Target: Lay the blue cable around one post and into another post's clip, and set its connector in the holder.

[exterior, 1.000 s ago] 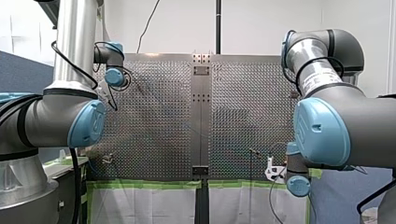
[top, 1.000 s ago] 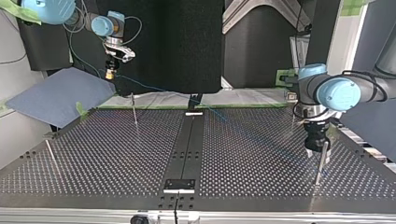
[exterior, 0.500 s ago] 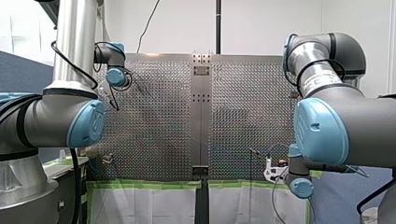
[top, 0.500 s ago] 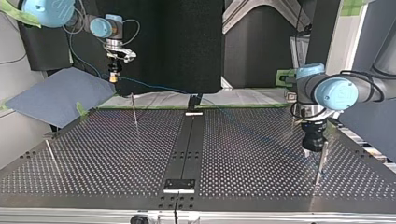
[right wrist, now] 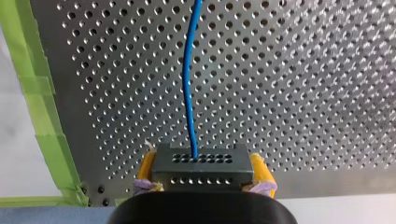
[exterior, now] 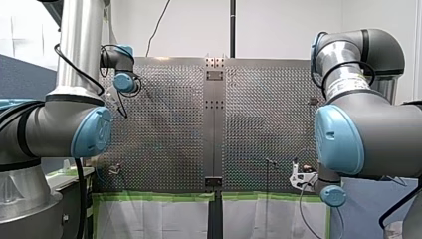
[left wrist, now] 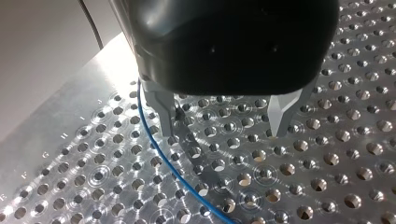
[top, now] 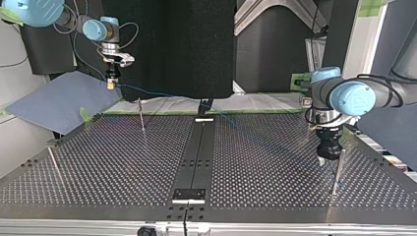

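My right gripper (right wrist: 204, 169) was clamped on the dark connector (right wrist: 201, 159), with the blue cable (right wrist: 187, 84) running ahead over the table (right wrist: 303, 93). My left gripper (left wrist: 224, 126) hung wide open and held nothing; the cable passed just outside one finger.

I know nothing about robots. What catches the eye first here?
Two grey-and-blue arms flank a shiny perforated table. At the top view's upper left, my right gripper pinches a black connector trailing a blue cable; my left gripper hangs open above the table, at that view's right.
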Robot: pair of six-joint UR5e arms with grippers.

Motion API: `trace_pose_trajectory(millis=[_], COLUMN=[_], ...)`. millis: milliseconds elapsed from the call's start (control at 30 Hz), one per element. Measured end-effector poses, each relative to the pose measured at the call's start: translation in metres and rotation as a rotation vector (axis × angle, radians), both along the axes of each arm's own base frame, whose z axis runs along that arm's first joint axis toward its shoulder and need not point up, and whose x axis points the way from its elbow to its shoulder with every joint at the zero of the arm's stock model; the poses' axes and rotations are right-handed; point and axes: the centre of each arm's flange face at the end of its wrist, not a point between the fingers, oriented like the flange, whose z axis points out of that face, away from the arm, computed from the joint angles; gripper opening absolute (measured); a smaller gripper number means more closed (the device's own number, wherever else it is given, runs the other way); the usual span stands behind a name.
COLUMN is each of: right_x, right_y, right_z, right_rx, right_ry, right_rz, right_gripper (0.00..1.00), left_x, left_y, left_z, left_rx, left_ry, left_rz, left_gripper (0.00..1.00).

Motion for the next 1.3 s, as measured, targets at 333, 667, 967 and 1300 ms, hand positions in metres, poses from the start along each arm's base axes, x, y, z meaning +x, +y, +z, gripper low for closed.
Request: trace_pose_trajectory(millis=[333,667,967,1300], right_x=[-0.015,-0.004,-0.001,0.0], right_y=[-0.005,-0.002,-0.001,-0.001], right_z=[0.0,0.0,0.0,-0.001], right_rx=[-0.006,-0.006,-0.002,0.002], right_ry=[-0.007,-0.007,-0.011,-0.015], right_rz=[0.04,0.079,0.085,0.086], right_gripper=[0.0,0.0,0.0,0.0], left_x=[0.0,0.0,-0.01,-0.037], left_y=[0.0,0.0,0.001,0.024], left_z=[0.0,0.0,-0.002,0.008], left_rx=[0.0,-0.004,-0.03,-0.103], left_ry=[0.0,0.0,0.033,-0.046], left_rz=[0.0,-0.001,0.037,0.079], left_gripper=[1.0,1.0,1.0,1.0])
